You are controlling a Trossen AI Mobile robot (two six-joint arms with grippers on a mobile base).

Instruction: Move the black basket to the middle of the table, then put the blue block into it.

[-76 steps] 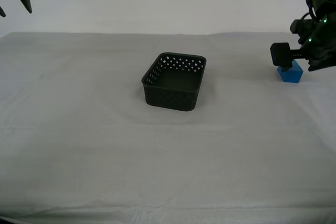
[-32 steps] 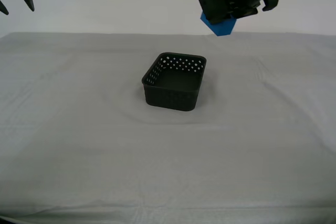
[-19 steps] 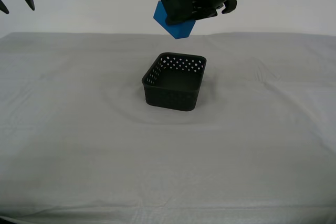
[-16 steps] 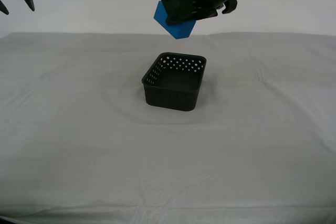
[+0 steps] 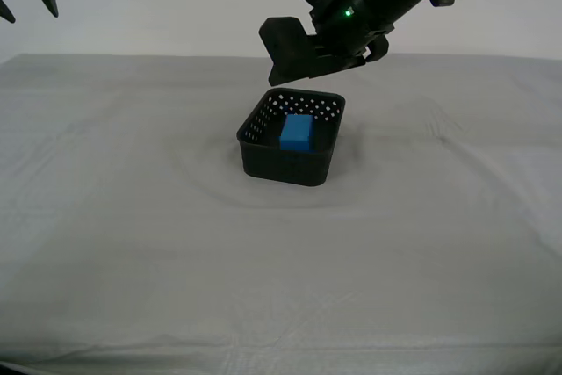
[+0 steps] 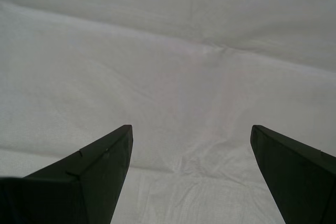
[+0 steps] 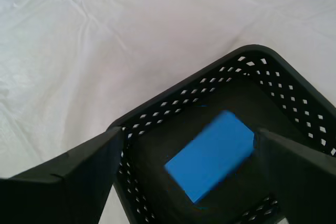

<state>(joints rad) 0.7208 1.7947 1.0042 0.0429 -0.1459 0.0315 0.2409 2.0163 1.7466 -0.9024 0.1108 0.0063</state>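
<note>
The black basket stands near the middle of the table, which is covered with a light cloth. The blue block lies inside it, on the basket floor. My first gripper hangs open and empty just above the basket's far rim. In the first wrist view its two fingers frame the basket with the blue block lying free between them. My second gripper is open and empty, raised high at the exterior view's far left. In its own view, my second gripper has only cloth under it.
The wrinkled cloth spreads wide on all sides of the basket, with no other objects in view. A plain light wall stands behind the table's far edge.
My first gripper carried the blue block from the exterior view's right to above the basket and opened. The block has dropped into the basket. The second gripper has not moved.
</note>
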